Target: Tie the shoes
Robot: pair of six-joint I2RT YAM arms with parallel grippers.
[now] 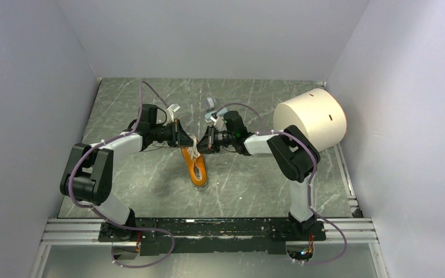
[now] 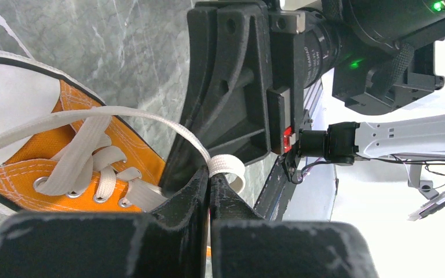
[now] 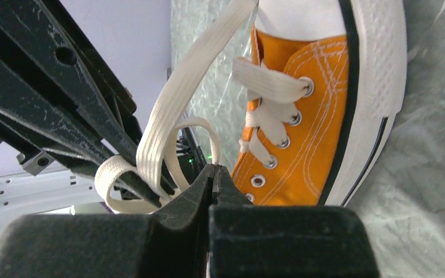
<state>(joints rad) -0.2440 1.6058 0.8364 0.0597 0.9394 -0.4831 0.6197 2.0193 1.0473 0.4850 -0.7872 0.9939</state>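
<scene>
A small orange canvas sneaker (image 1: 196, 169) is sitting upright near the middle of a grey-green, marble-veined tabletop (image 1: 255, 185), running lengthwise from the arms' meeting point back toward the near edge. Its woven canvas is showing neat rows of pale stitching. A thick white rubber sole (image 3: 376, 87) with a fine cross-hatched texture and a thin black stripe is wrapping round its side. Flat, ribbed, cream-white laces (image 3: 174, 116) are crossing through round metal eyelets (image 3: 307, 87) and rising off the shoe in long, ribbon-like loops. Two arms in black and white are reaching in from either side, and their tips are nearly meeting nose to nose just above the far end of the sneaker. The left claw (image 2: 210, 180), made of matte black plastic with scuffed, wedge-shaped fingers, is pinching tightly together with a curl of lace bulging out beside its tips, so it is gripping the lace. The right claw (image 3: 213, 172) is also pressing fully closed. A thin loop of lace is arching down to its tips, but whether that loop is actually being pinched cannot be told. A large, smooth, cream-coloured cylinder (image 1: 310, 119) is sitting at the right rear of the tabletop, well apart from the shoe.
</scene>
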